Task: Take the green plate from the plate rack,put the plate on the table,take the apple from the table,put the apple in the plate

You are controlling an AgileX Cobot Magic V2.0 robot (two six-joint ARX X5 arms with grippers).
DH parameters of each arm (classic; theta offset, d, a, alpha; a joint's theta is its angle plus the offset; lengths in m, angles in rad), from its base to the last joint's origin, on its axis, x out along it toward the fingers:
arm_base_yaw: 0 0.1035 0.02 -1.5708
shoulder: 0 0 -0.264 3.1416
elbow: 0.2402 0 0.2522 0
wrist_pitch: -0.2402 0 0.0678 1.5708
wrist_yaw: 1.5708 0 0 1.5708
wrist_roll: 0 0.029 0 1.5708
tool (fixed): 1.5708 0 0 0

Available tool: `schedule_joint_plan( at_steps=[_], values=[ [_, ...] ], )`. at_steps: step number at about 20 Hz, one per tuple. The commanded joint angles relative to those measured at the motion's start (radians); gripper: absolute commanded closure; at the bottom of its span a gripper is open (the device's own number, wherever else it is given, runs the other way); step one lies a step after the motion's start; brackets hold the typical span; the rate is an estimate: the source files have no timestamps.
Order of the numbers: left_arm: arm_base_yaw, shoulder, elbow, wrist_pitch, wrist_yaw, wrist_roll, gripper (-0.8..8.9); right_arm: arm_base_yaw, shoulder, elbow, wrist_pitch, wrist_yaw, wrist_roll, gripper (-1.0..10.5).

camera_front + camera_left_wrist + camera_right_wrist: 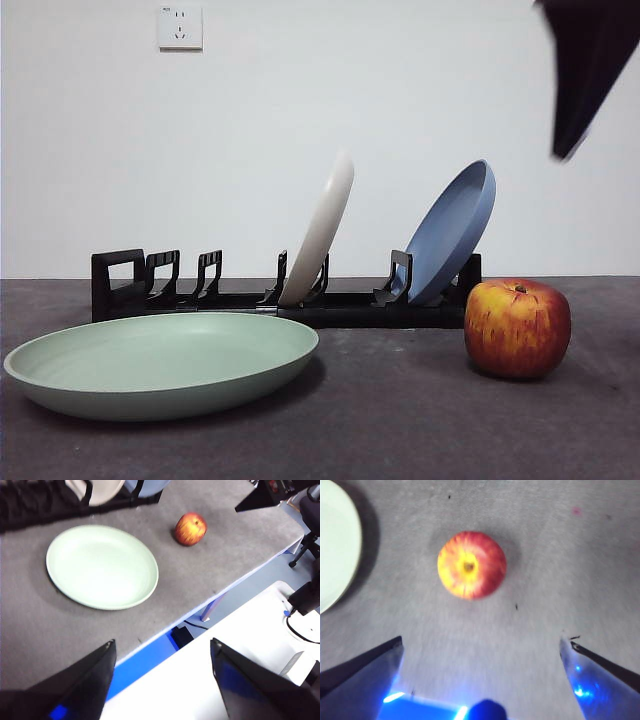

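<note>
The green plate [160, 360] lies flat and empty on the table [400, 430], in front of the plate rack [350, 305]. To its right, apart from it, the apple [517, 327] stands upright. My right gripper [482, 675] hovers open high above the apple [471, 565], which sits centred between the jaws, with the plate's rim [335, 545] off to one side. In the front view only that arm's dark tip [585, 70] shows. My left gripper [162, 680] is open and empty, held back beyond the table's edge, looking down on the plate [102, 566] and apple [190, 529].
A cream-white plate [320, 230] and a blue plate [450, 230] lean in the rack's slots behind. The table's front edge [200, 607] runs close to the green plate, with a white surface [240, 625] below it. A wall socket [180, 27] is on the back wall.
</note>
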Motion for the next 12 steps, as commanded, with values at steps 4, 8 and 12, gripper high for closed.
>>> schedule_joint_plan(
  at_steps=[4, 8, 12],
  values=[
    [0.002, -0.029, -0.025, 0.022, 0.0, -0.059, 4.95, 0.002, 0.203, -0.009, 0.159, -0.027, -0.033, 3.2],
    [0.002, -0.029, -0.025, 0.045, -0.007, -0.063, 4.95, 0.002, 0.33, -0.009, 0.237, -0.032, -0.038, 3.2],
    [0.002, -0.029, -0.025, 0.045, -0.027, -0.067, 4.95, 0.002, 0.43, -0.009, 0.293, -0.042, -0.038, 3.2]
  ],
)
